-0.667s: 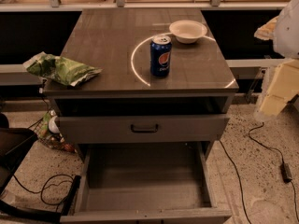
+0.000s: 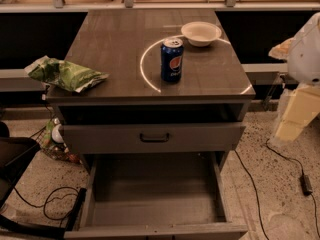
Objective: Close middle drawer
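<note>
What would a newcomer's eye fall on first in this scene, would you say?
The middle drawer, pulled far out at the bottom with a bare floor. Then the blue soda can standing on the cabinet top near a white bowl. The pale end effector hangs at the right edge.

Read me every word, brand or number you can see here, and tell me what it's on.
"pepsi": blurred white lettering on the blue can, a likely reading only.
Green bag: print too blurred to read.
Tool, at the right edge beside the cabinet: no legible marking.
</note>
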You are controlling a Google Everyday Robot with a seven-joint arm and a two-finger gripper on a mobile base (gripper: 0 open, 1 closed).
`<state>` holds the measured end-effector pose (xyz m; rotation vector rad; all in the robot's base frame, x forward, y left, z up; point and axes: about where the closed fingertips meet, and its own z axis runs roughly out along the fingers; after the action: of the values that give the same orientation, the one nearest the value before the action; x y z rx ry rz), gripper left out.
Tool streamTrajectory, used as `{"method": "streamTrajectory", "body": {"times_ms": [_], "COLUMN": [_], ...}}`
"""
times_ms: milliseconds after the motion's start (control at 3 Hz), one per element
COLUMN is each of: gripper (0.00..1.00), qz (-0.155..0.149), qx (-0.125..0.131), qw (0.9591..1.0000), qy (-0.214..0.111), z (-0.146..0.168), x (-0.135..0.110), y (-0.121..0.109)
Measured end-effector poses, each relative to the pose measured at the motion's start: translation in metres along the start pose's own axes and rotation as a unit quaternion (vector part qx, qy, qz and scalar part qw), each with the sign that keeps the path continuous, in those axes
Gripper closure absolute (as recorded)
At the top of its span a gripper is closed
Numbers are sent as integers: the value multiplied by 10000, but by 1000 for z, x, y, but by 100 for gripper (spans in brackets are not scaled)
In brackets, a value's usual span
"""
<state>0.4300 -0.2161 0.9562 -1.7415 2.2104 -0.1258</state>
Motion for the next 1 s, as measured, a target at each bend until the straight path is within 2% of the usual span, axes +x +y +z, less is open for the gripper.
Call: {"method": "streamTrajectory", "body": {"times_ms": [333,667,1000], "gripper": [26,49,72], "qz": [-408,-495,-488], "qx": [-456,-808,-986], "qw": [9980,9954,9939], "qy": [137,154,-99], "z": [45,80,106], "x": [24,48,58], "y": [52,94,121]}}
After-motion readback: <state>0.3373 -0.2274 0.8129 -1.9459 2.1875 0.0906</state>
